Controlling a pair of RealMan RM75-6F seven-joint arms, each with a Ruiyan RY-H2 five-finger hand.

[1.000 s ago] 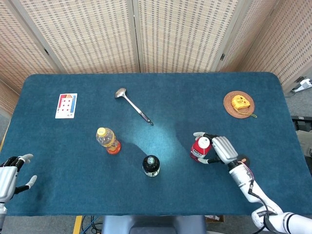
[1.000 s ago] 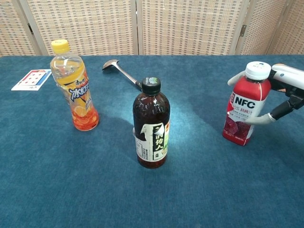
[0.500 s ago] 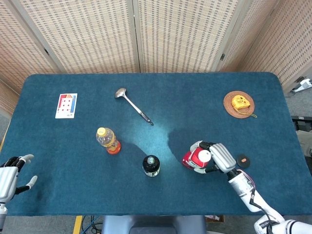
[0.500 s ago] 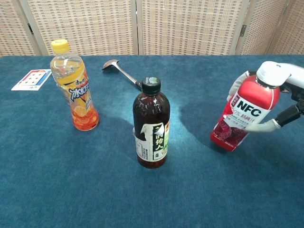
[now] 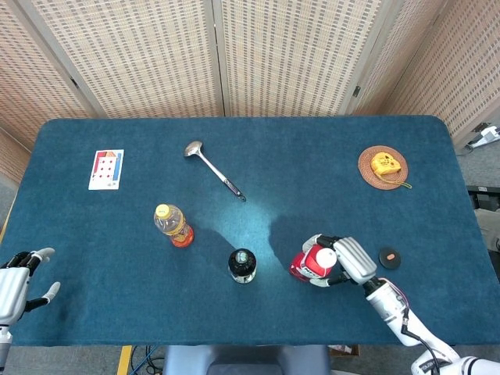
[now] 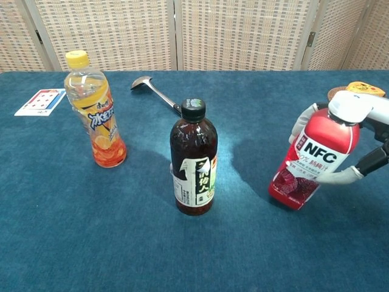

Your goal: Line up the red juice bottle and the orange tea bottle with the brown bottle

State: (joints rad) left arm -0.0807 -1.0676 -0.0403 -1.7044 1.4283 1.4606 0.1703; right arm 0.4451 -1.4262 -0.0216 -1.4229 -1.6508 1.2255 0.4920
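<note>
The red juice bottle (image 5: pixel 307 265) (image 6: pixel 311 163), white-capped and labelled NFC, leans toward the right with its base off the cloth, to the right of the brown bottle. My right hand (image 5: pixel 344 260) (image 6: pixel 358 137) grips it around the upper body. The brown bottle (image 5: pixel 242 266) (image 6: pixel 194 159) stands upright at the middle front. Further left and a little further back, the orange tea bottle (image 5: pixel 173 225) (image 6: pixel 97 120) with a yellow cap stands upright. My left hand (image 5: pixel 17 280) hovers open at the front left corner, far from the bottles.
A metal ladle (image 5: pixel 212 169) (image 6: pixel 155 91) lies behind the bottles. A playing card (image 5: pixel 106 169) (image 6: pixel 41 101) sits at the left. A woven coaster with a yellow tape measure (image 5: pixel 383 166) is at the back right. A small dark disc (image 5: pixel 388 258) lies right of my right hand.
My right hand has carried the red juice bottle forward and left, closer to the brown bottle, and the bottle now tilts. The left hand has stayed put.
</note>
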